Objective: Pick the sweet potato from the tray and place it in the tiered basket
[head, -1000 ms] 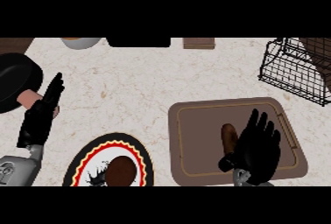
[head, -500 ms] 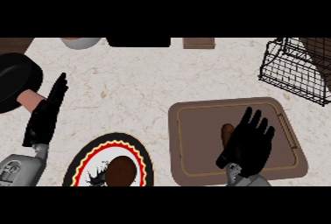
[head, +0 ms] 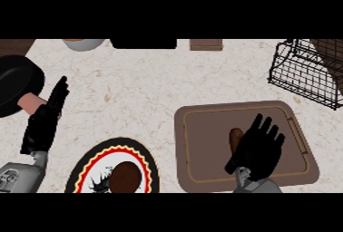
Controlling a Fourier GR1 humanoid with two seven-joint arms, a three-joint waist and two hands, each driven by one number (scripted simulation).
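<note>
The right hand (head: 258,147) hovers open over the brown oblong sweet potato (head: 235,138) on the brown rimmed tray (head: 201,149); it should lower and curl round its middle

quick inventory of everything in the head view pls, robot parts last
brown rectangular tray: 1, brown, lower right of the counter
brown sweet potato: 1, reddish brown, on the tray, partly under the right hand
black wire tiered basket: 1, black, upper right, cut by the edge
round patterned plate: 1, black rim with red, yellow and white, lower centre-left
dark brown rounded item: 1, on the plate; cannot tell what it is
black pan: 1, black with a pinkish handle, left edge
pale bowl: 1, top edge, left of centre
black flat object: 1, top edge, centre
small brown block: 1, top edge
speckled beige counter: 1
left hand: 1, black, open, at the left
right hand: 1, black, open, over the tray
</note>
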